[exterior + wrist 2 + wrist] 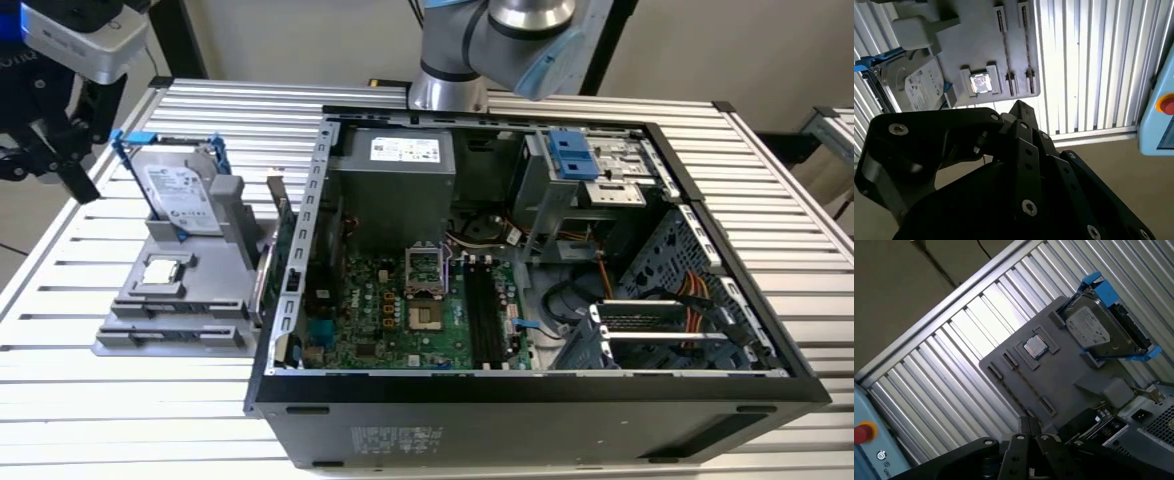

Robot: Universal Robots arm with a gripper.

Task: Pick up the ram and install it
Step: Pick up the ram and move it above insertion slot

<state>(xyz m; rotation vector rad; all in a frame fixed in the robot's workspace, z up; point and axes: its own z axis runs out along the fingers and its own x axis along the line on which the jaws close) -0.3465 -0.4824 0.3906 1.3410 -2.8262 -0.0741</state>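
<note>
My gripper (51,165) hangs above the table's edge at the exterior view's left, beside the grey parts holder (160,300) and apart from it. Its dark tip (1019,107) points toward the holder in both wrist views (1028,424). An expansion card with a metal bracket stands along the holder's edge nearest the open computer case (534,390). In the exterior view it is a thin upright strip (276,222). The holder's two long slots (1015,50) hold thin sticks, apparently the ram. The black memory slots (483,312) lie on the green motherboard inside the case.
The holder also carries a silver hard drive with blue rails (174,195) and a small square processor (163,268). A pale blue box with a red button (1165,105) sits off the table's edge. The arm's base (454,90) stands behind the case.
</note>
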